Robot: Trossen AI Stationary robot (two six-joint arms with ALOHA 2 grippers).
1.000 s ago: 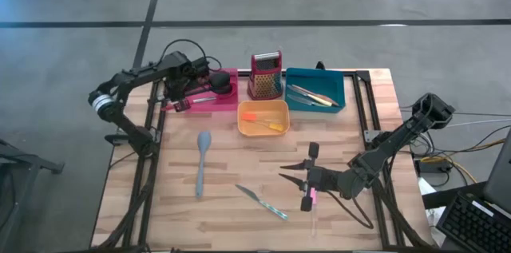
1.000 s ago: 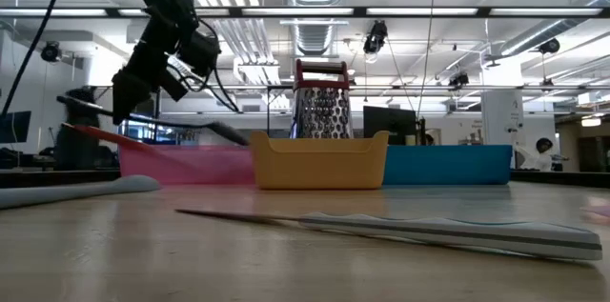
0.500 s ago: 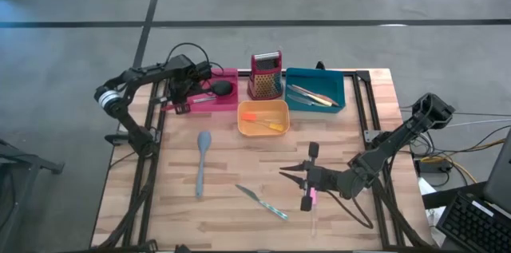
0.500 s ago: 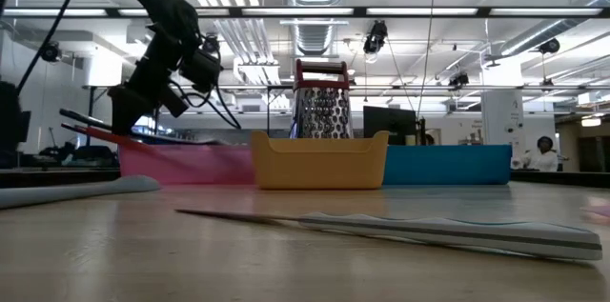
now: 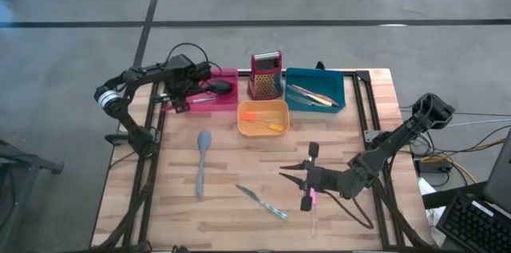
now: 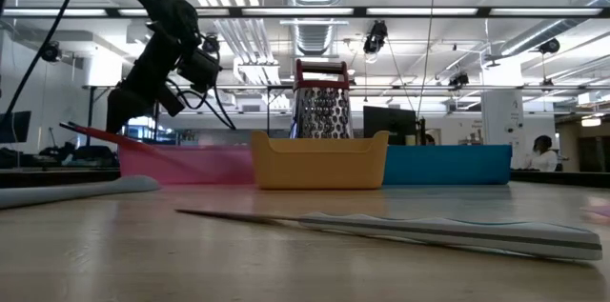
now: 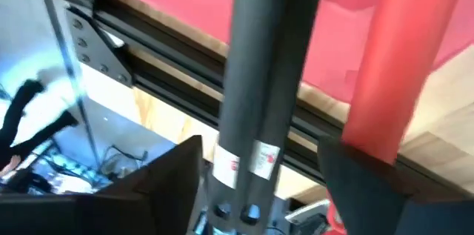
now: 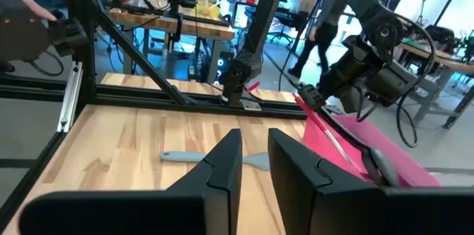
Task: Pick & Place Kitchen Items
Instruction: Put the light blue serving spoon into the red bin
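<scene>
1. Left gripper [image 5: 177, 100] hangs over the outer end of the pink tray [image 5: 229, 107], at the far left of the table [image 5: 231, 221]. Its fingers [image 7: 174, 179] are spread wide and clamp nothing.
2. Two long utensils run through the gap between those fingers: the black spoon [image 7: 274, 64] and, beside it, the red-handled utensil [image 7: 400, 57].
3. From above, the black spoon lies in the pink tray with its bowl towards the red box grater [image 5: 266, 76], and the red-handled utensil lies along the tray's near edge, its handle end under the gripper.
4. The red handle seems to meet one finger, though the wrist view is too close to tell whether they touch.
5. Right gripper [image 5: 291, 178] is held high over the near right part of the table, its fingers [image 8: 222, 164] drawn almost together with only a slit between them, on nothing.
6. A small pink piece [image 5: 313, 197] lies on the wood just beside that gripper's body.
7. The slim knife [image 5: 262, 203] lies near it, towards the table's front edge, and the grey spatula [image 5: 201, 164] lies well apart on the left half.
8. More slim pieces rest in the teal tray [image 5: 337, 85], and short orange and yellow pieces in the orange tray [image 5: 282, 109].
</scene>
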